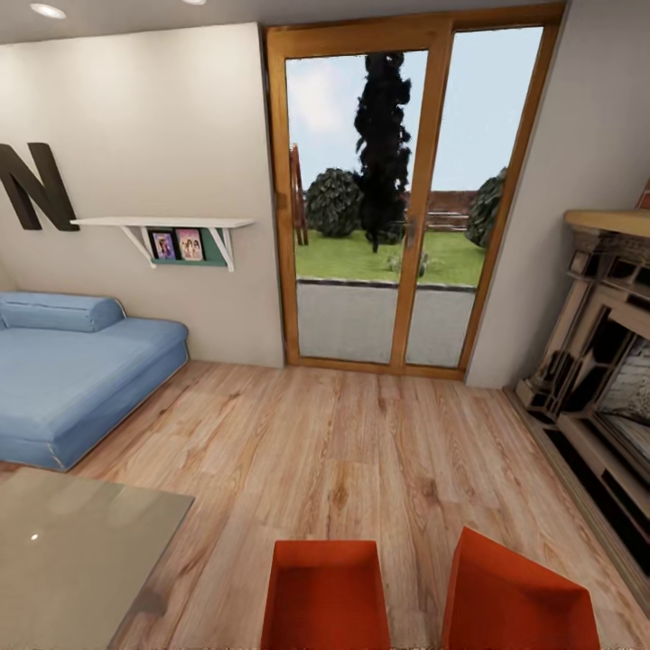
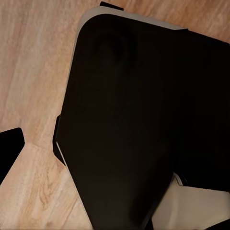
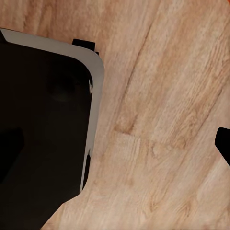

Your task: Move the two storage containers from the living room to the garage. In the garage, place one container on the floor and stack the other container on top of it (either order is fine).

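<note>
Plainly, neither wrist view settles how the fingers stand: each looks down past a dark body part of the robot (image 2: 143, 124) onto the wood-plank floor (image 3: 163, 110), with only slivers of black at the edges, so whether the jaws are open or closed I cannot tell, and nothing is seen held between them.

Outward from there, the head view puts the two storage containers on the living room floor just ahead of the robot, side by side and a little apart: the left container (image 1: 327, 591) sits square, the right container (image 1: 519, 600) is turned at an angle. Both are open-topped, and neither is touched.

They look like stiff, smooth-walled bins, probably light when empty but slippery on the plain faces. The best hold is likely a pinch over the top rim of one wall, where the fingers can straddle the edge.

Farther off stand the blue sofa (image 1: 72, 379), the glass doors (image 1: 397, 208) and the fireplace (image 1: 600, 361).
</note>
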### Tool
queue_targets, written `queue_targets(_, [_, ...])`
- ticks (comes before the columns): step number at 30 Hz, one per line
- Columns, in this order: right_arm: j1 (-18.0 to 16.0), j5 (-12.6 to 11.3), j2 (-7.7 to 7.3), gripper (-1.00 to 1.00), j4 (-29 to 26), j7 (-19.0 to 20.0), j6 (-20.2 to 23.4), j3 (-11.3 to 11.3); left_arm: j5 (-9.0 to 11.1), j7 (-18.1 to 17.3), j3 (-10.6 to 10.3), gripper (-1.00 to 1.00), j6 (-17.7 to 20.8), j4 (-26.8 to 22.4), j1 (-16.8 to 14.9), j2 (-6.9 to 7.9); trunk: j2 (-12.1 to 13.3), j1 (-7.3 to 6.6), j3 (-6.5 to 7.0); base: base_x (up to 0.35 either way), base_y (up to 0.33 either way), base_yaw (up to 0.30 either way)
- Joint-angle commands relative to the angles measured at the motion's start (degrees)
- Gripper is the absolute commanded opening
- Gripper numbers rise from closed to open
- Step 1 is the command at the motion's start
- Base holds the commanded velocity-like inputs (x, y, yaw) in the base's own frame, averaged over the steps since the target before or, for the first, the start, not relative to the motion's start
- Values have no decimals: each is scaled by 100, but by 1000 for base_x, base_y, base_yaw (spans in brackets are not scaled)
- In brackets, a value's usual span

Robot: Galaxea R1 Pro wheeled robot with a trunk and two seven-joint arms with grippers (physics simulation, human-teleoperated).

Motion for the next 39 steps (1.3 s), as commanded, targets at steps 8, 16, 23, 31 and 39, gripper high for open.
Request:
queue_targets(8, [-8, -54, 2, 100, 16, 10, -31, 48, 18, 9, 6, 100, 2, -8, 0, -12, -4, 0, -80, 0, 0, 0])
queue_targets(16, [-4, -52, 2, 100, 16, 10, -31, 48, 17, 10, 14, 100, 3, -8, 2, -19, -4, 0, -153, 0, 0, 0])
queue_targets(23, [-7, -49, 2, 100, 16, 10, -35, 48, 24, 17, 21, 100, 3, -13, 1, -20, -4, 0, -218, 0, 0, 0])
queue_targets(31, [-4, -45, 2, 100, 16, 10, -40, 48, 26, 18, 23, 100, 3, -16, 2, -20, -4, 0, -291, 0, 0, 0])
queue_targets(39, [-3, -45, 2, 100, 16, 10, -40, 48, 26, 18, 23, 100, 3, -13, -1, -20, -4, 0, -365, 0, 0, 0])
